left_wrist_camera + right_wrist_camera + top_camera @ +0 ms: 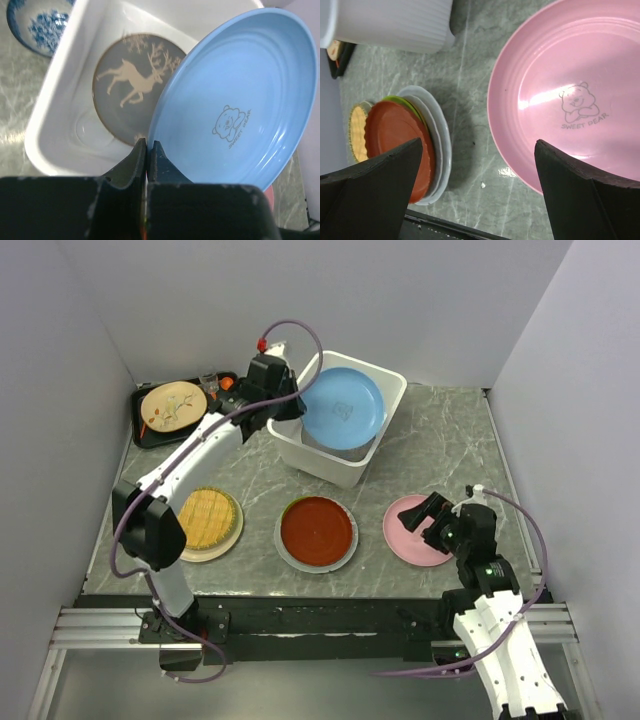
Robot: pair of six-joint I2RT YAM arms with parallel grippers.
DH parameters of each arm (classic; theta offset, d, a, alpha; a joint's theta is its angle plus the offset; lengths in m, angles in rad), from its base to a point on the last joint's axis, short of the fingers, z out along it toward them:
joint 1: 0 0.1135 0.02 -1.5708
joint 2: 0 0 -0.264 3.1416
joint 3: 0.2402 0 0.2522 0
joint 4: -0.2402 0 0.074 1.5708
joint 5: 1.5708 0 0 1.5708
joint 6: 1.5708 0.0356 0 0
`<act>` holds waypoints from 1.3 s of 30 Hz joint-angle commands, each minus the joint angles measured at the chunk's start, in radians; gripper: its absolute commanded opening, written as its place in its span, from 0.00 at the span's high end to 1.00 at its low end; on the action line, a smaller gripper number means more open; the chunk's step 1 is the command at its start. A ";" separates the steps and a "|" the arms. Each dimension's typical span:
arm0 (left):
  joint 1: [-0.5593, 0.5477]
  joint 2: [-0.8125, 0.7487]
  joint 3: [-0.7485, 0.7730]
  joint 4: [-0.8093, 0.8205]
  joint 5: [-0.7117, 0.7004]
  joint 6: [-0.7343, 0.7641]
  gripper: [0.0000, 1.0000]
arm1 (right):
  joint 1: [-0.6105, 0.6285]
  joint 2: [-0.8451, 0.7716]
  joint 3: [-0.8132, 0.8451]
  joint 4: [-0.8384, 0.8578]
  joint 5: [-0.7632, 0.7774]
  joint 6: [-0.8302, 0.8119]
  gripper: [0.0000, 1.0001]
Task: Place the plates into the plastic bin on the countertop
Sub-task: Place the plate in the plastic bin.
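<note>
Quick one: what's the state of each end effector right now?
Left end effector: closed on the rim of the light blue plate, over the plastic bin.
Right end effector: open, holding nothing, above the pink plate.

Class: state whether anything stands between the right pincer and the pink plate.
Nothing visible does. The open right pincer hangs over the pink plate, whose face is bare; the red plate sits apart on the countertop.

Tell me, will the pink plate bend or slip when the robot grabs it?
The pink plate probably stays stiff: the similar blue plate holds its shape gripped by one edge. The pink plate's glossy shine suggests it might slip.
</note>
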 commanded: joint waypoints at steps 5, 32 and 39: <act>0.059 0.178 0.228 -0.032 0.038 0.045 0.99 | 0.002 0.045 -0.003 0.067 0.016 -0.008 0.00; 0.073 0.365 0.331 -0.062 0.119 0.087 0.94 | 0.001 0.052 -0.005 0.074 0.024 -0.007 0.00; 0.073 0.363 0.315 -0.065 0.119 0.107 0.84 | 0.002 0.062 -0.004 0.080 0.021 0.001 0.00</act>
